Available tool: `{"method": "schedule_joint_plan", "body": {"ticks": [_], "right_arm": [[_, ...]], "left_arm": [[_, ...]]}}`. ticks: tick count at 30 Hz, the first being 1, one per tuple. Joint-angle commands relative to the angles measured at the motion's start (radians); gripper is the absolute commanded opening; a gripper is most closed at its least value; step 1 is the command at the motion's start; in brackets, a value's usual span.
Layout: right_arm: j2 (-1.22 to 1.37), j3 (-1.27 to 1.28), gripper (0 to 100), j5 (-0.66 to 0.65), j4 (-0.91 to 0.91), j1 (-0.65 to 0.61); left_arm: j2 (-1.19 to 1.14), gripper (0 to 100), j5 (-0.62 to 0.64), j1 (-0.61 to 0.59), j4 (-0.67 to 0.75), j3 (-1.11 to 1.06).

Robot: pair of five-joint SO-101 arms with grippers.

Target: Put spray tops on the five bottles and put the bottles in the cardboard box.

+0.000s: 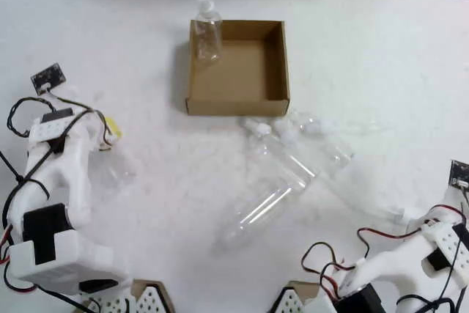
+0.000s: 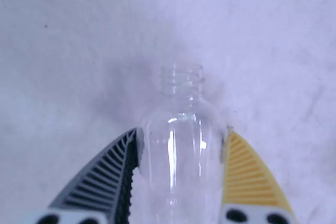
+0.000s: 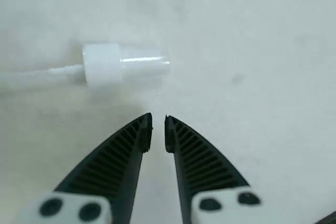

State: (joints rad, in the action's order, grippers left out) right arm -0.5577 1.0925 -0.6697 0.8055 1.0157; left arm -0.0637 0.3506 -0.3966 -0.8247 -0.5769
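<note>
Capping step: an uncapped bottle, well apart from the cardboard box, is clamped in the left hand; the spray top near the all-but-closed, empty right hand is judged the next grasp.

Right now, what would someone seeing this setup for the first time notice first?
The cardboard box sits far-centre on the table, with one topped bottle standing in a far corner. In front of it, clear bottles lie in a heap. Close up, the left gripper clasps a topless bottle, and a white spray top lies ahead of the right gripper.
</note>
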Motion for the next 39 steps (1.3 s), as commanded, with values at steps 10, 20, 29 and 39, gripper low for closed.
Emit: {"method": "schedule_joint_plan", "body": {"ticks": [10,20,29,39], "right_arm": [[0.295,-0.150,1.9,0.100,-0.165,-0.067],[0.633,-0.560,1.9,0.181,-0.105,-0.077],[0.819,-0.887,1.9,0.269,0.053,-0.185],[1.013,-1.201,1.9,0.430,0.110,-0.337]], "left_arm": [[0.051,2,-0.012,0.001,0.014,-0.005],[0.050,2,-0.012,0.001,0.017,-0.005],[0.048,2,-0.012,0.002,0.017,-0.005],[0.048,2,-0.012,0.002,0.018,-0.003]]}}
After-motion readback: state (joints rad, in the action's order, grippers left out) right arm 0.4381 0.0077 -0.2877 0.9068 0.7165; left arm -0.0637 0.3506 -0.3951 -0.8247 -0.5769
